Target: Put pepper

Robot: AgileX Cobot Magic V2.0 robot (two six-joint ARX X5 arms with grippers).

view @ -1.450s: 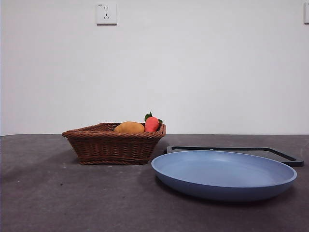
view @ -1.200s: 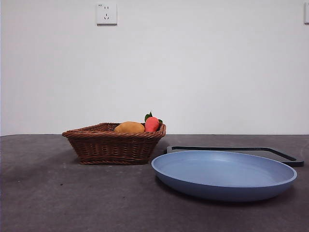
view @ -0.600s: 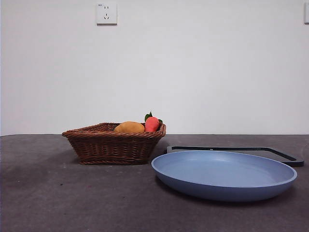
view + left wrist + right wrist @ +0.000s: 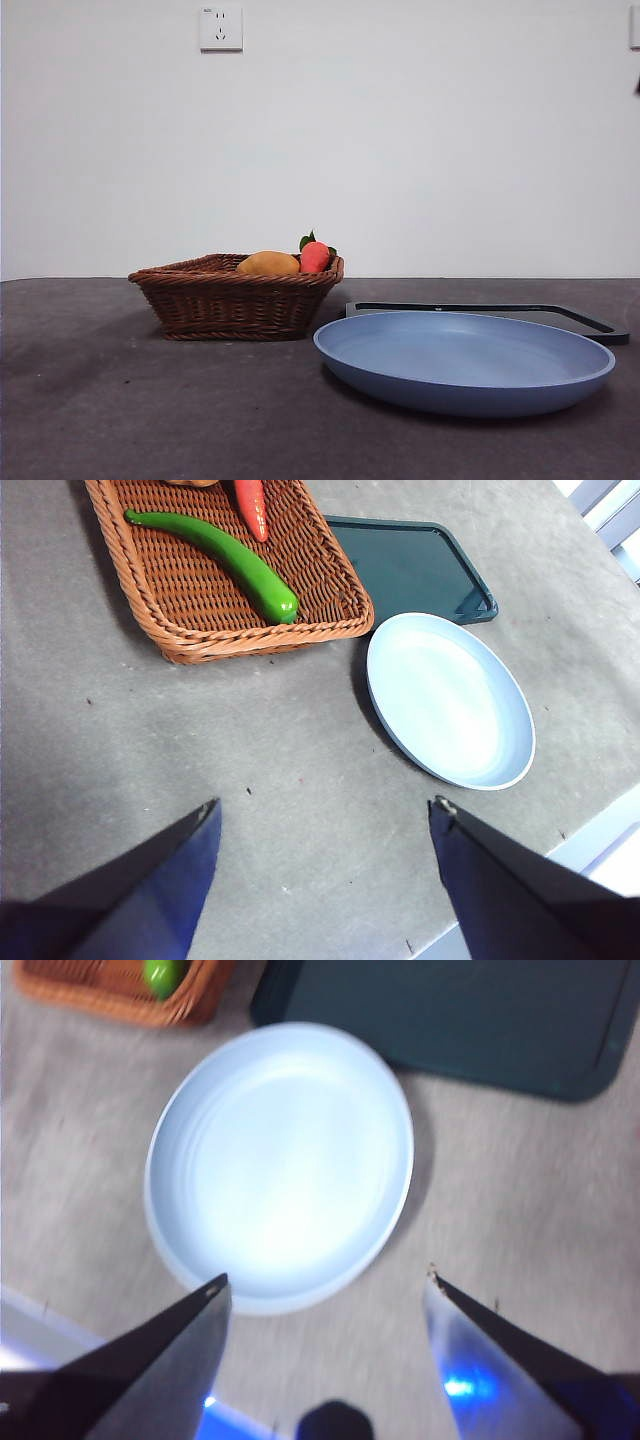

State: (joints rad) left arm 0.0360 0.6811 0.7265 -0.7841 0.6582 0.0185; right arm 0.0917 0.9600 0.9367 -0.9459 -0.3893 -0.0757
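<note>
The pepper (image 4: 222,552) lies inside a wicker basket (image 4: 160,610) on a grey table (image 4: 250,830), beside a red fruit (image 4: 252,505). Just beside the basket sit a dark tray (image 4: 410,565) and an empty blue plate (image 4: 450,702). The left gripper (image 4: 325,825) hangs above the table near the basket, jaws spread wide and empty; the right gripper (image 4: 325,1295) hangs above the plate, likewise wide apart and empty.
</note>
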